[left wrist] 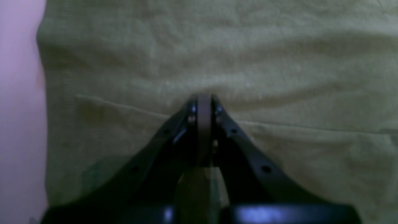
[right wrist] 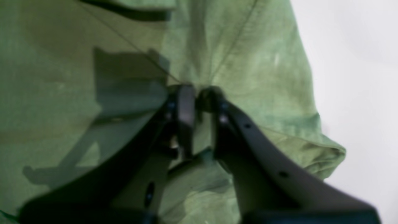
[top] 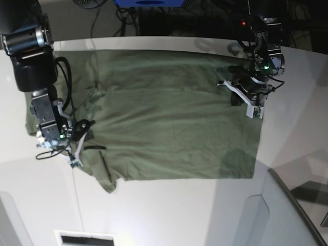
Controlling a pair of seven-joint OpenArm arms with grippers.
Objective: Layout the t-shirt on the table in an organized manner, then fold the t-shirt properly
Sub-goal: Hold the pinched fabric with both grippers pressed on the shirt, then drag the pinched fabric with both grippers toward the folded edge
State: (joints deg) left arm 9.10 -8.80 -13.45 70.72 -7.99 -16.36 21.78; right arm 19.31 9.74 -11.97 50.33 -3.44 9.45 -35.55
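The olive-green t-shirt point(top: 169, 118) lies spread flat on the white table point(top: 179, 215), one sleeve bunched at the left. My left gripper point(top: 252, 111) sits at the shirt's right edge. In the left wrist view it point(left wrist: 203, 99) is shut, its tips just past a hem line in the t-shirt point(left wrist: 248, 56), where the fabric puckers. My right gripper point(top: 76, 156) is at the lower left, by the sleeve. Seen from the right wrist, it point(right wrist: 199, 93) is closed on a pinch of the t-shirt point(right wrist: 248, 62), with seams and creases running into the tips. The table point(right wrist: 357, 93) shows to its right.
A grey angled panel point(top: 292, 210) rises at the lower right corner. Cables point(top: 128, 20) and a blue object point(top: 148, 2) lie behind the table's far edge. A white slot point(top: 84, 238) sits at the bottom edge. A strip of the table point(left wrist: 18, 124) shows beside the shirt.
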